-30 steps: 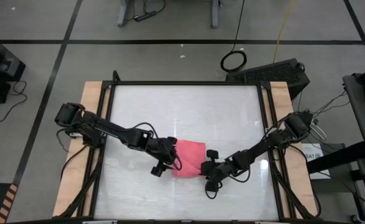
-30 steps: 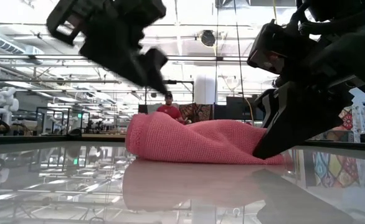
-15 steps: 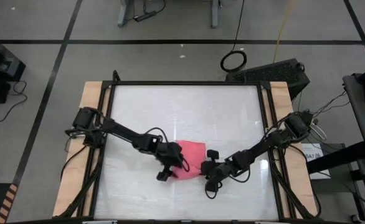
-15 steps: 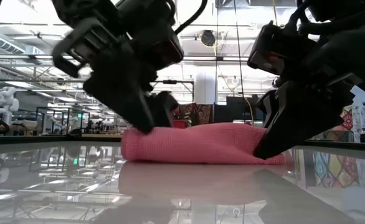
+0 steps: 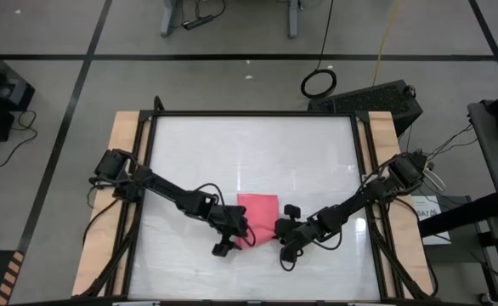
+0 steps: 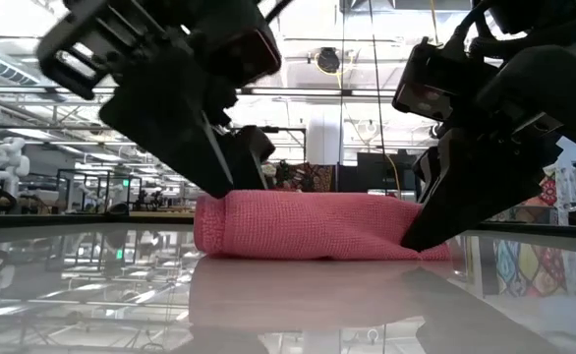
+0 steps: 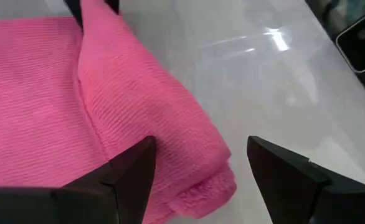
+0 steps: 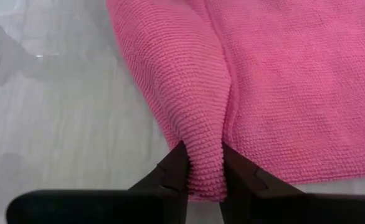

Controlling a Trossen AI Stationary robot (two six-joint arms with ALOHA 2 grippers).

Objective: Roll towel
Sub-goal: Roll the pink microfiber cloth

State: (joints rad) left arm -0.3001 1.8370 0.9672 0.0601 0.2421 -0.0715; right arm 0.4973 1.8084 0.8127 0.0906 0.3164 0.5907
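Note:
The pink-red towel (image 5: 259,211) lies on the white table top near its near edge. Its near edge is rolled into a low roll (image 6: 308,224) that runs left to right. My left gripper (image 5: 234,235) is open and low at the roll's left end (image 7: 201,180), which lies between its two fingers. My right gripper (image 5: 275,231) is at the roll's right end and is shut on the towel. The flat part of the towel (image 8: 282,74) lies on the table on the far side of the roll. My left gripper comes slanting down from the table's left. One finger (image 7: 129,171) lies against the flat cloth beside the roll's left end, and the other (image 7: 282,177) stands clear over the bare table. Whether it presses the cloth I cannot tell. My right gripper pinches the rolled fold at the towel's right end (image 8: 202,146) between its two fingers, several layers together. The fingers slant down from the table's right (image 6: 416,231) and lie along the roll. The pinched end rests on the table or just above it.
The table's dark frame (image 5: 253,113) and wooden side strips (image 5: 126,136) border the white top. The far half of the top (image 5: 253,153) is bare. Both arms reach in low over the near half.
My left gripper has gone toward the table's near edge and down to the roll's left end. That end stood up as a raised lump a second ago and now lies low and level with the rest of the roll. My right gripper has kept its hold.

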